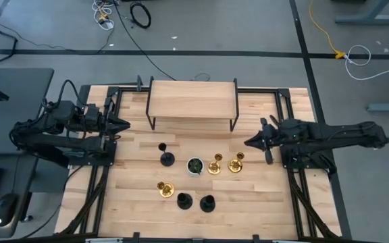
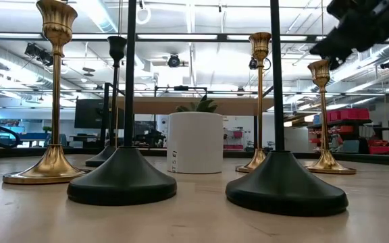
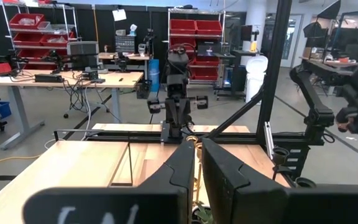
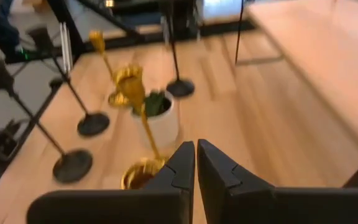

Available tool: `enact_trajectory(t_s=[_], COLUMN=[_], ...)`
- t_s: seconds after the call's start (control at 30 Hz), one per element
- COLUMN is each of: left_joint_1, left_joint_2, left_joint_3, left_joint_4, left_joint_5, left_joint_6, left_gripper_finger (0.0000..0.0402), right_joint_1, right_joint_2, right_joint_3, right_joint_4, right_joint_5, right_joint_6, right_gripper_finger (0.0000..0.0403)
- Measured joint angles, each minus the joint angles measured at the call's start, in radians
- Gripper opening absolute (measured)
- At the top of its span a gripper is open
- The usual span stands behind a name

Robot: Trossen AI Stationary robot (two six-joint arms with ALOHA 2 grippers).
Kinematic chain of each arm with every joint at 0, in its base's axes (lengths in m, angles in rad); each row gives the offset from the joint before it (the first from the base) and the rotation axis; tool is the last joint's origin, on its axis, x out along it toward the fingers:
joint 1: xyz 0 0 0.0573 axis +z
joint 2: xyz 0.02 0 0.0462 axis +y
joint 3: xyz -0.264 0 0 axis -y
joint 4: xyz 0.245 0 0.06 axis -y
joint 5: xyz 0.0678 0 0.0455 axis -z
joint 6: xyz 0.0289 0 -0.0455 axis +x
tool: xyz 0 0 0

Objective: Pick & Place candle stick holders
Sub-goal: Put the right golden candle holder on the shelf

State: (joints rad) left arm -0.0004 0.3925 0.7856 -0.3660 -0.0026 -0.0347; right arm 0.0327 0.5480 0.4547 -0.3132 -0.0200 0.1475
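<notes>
Six candle stick holders stand upright on their round bases on the wooden table. Three are gold and three are black. My right gripper hangs shut above the table, to the right of the gold pair, pointing toward them and slightly down. In the right wrist view the nearest gold holder is just ahead of the fingertips, apart from them. My left gripper waits shut and level at the table's left side, holding nothing.
A small white pot with a green plant stands among the holders, left of the gold pair. A wooden shelf on thin black legs spans the far middle of the table. Bare wood lies near the front edge and at the right.
</notes>
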Motion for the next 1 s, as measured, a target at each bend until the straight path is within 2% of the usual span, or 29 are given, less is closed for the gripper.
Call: enact_trajectory(t_s=[0.33,0.67,0.87,1.0], left_joint_1=[0.000,0.000,0.000,0.000], left_joint_2=[0.000,0.000,0.000,0.000], left_joint_3=[0.000,0.000,0.000,0.000], left_joint_4=[-0.010,-0.036,-0.036,-0.037], left_joint_5=[0.000,0.000,0.000,0.000], left_joint_6=[-0.006,-0.006,-0.006,-0.006], left_gripper_finger=[0.0034,0.0034,0.0034,0.0034], right_joint_1=[0.064,0.136,0.177,0.190], right_joint_2=[0.000,0.001,0.003,0.003], right_joint_3=[-0.001,-0.002,-0.091,-0.184], right_joint_4=[-0.137,-0.198,-0.086,0.072], right_joint_5=[0.004,0.064,0.074,0.074], right_joint_6=[0.177,0.317,0.349,0.368], right_gripper_finger=[0.0032,0.0104,0.0145,0.0161])
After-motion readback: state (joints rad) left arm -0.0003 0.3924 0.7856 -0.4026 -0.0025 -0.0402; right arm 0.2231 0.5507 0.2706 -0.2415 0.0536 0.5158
